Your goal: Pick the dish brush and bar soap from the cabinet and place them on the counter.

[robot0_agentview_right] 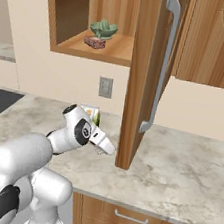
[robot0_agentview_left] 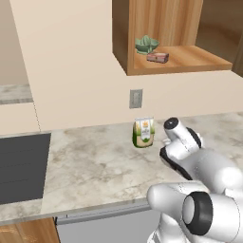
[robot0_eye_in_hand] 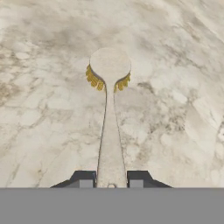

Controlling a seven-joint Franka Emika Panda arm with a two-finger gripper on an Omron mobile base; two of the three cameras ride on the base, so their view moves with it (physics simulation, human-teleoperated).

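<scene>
The dish brush (robot0_eye_in_hand: 110,113) is out of the cabinet (robot0_agentview_left: 161,19) and down by the table (robot0_agentview_left: 95,161), seen from the hand view with its round head pointing away, yellow bristles peeking out underneath and the thin handle running back between the two dark fingertips (robot0_eye_in_hand: 85,179). The jaws sit close on either side of the handle end, so the gripper (robot0_eye_in_hand: 111,180) looks like it's gripping the brush, though whether the head is actually resting on the stone or hovering just over it is hard to call. The bar soap (robot0_agentview_left: 157,58) hasn't been touched yet; it's on the cabinet shelf just beside the green leafy item (robot0_agentview_left: 146,44), with the cabinet door (robot0_agentview_right: 146,78) swung wide open. A green-and-orange packet (robot0_agentview_left: 144,132) stands on the table near the wall, under the outlet (robot0_agentview_left: 136,98), and the dark cooktop (robot0_agentview_left: 21,166) is off to the left. So roughly halfway: brush basically delivered pending release, soap trip left.
</scene>
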